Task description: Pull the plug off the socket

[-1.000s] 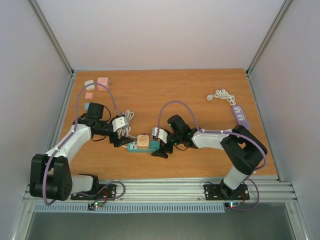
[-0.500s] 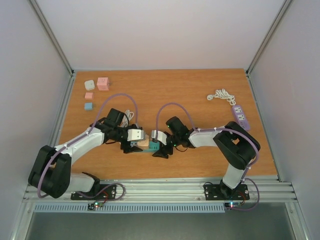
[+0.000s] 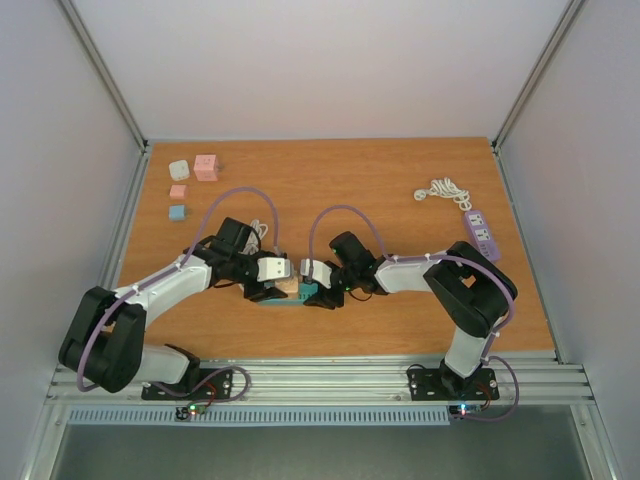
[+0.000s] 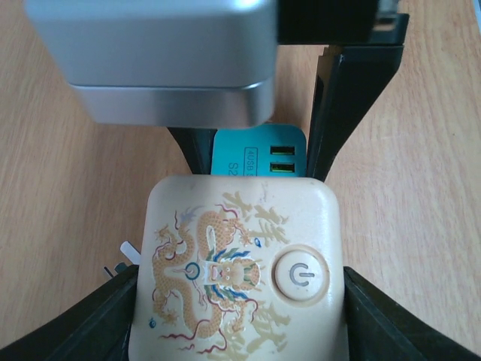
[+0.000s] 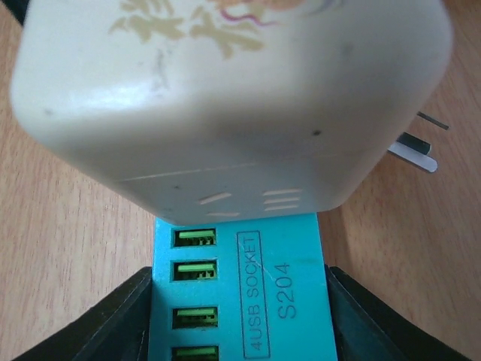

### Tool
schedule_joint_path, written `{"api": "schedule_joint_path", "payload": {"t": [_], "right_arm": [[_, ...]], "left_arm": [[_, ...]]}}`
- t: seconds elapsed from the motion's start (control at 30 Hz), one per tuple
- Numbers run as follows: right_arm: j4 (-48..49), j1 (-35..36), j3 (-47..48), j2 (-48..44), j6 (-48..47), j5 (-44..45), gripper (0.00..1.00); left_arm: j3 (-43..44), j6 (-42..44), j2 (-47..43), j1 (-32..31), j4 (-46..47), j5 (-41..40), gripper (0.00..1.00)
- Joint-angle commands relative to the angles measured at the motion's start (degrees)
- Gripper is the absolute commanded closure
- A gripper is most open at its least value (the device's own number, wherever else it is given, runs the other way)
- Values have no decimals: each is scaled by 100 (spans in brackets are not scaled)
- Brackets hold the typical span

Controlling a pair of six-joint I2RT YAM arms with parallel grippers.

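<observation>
Top external view first: at the far left of the wooden table [image 3: 400, 170] I see a white cube [image 3: 179, 169] beside a pink cube [image 3: 206, 166]. A salmon cube [image 3: 178, 191] and a blue cube [image 3: 177, 212] sit just nearer. Moving right, the left gripper [image 3: 276, 291] and the right gripper [image 3: 318, 296] meet nose to nose around the middle of the table, toward its near edge. Between them is the thing I am after: the cream plug [image 3: 288, 285], sitting on the teal socket strip [image 3: 303, 297]. At the far right, well apart from all this, a purple power strip [image 3: 482, 231] lies with its white cord [image 3: 442, 189] coiled beyond it.

Left wrist camera: my left gripper is narrowed onto the plug (a cube with a dragon print and a power button). One black finger [image 4: 83, 331] presses against each side. Metal prongs [image 4: 124, 254] show at the plug's left side over the wood. Whether it is seated in the strip I cannot tell.

Right wrist camera: the right gripper clamps the socket strip, marked "4USB SOCKET S204". A finger [image 5: 98, 323] lies flush on either side, and the plug covers the strip beyond the USB ports.
</observation>
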Motion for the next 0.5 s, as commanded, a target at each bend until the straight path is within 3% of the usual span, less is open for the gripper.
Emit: {"api": "schedule_joint_path", "payload": {"t": [0.0, 0.17, 0.47], "right_arm": [[88, 84, 89, 81, -153, -64, 45], [44, 85, 53, 53, -151, -47, 53], [0, 76, 10, 40, -223, 55, 56]], "left_arm": [[19, -276, -138, -26, 376, 348, 47], [229, -353, -213, 67, 189, 596, 54], [409, -218, -415, 326, -106, 900, 60]]}}
